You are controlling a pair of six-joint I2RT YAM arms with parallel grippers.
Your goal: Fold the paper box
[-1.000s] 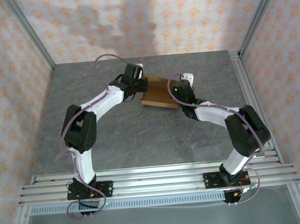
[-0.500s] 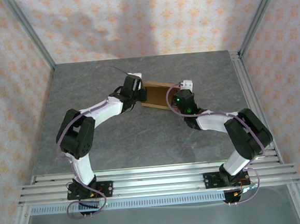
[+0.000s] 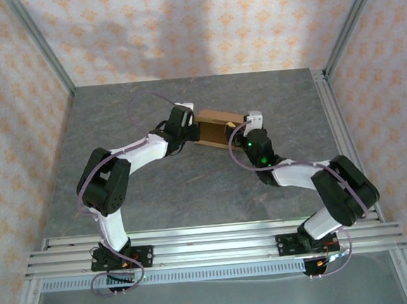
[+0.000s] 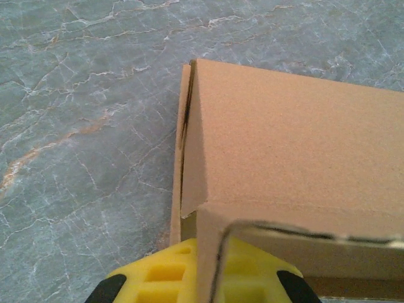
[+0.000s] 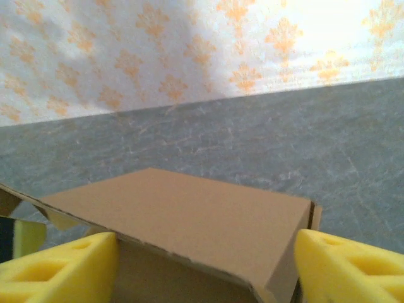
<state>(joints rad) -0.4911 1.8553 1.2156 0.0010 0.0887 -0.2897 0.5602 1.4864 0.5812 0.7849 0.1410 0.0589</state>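
Observation:
The paper box (image 3: 215, 126) is plain brown cardboard, lying at the back middle of the grey table. My left gripper (image 3: 190, 130) is at its left end. In the left wrist view the box (image 4: 284, 145) shows a flat top panel, and my left gripper (image 4: 211, 278) is shut on a thin upright cardboard flap. My right gripper (image 3: 240, 129) is at the box's right end. In the right wrist view its yellow fingers (image 5: 57, 268) stand wide apart on either side of the box (image 5: 183, 214), so the gripper (image 5: 202, 271) is open.
The grey marble table (image 3: 157, 191) is ringed by patterned walls. An aluminium rail (image 3: 331, 114) runs along the right edge and several rails (image 3: 217, 239) cross the front by the arm bases.
The right gripper has gone from shut to open and its arm has drawn back toward the near side. The box now looks narrower and more closed up, and sits in about the same place.

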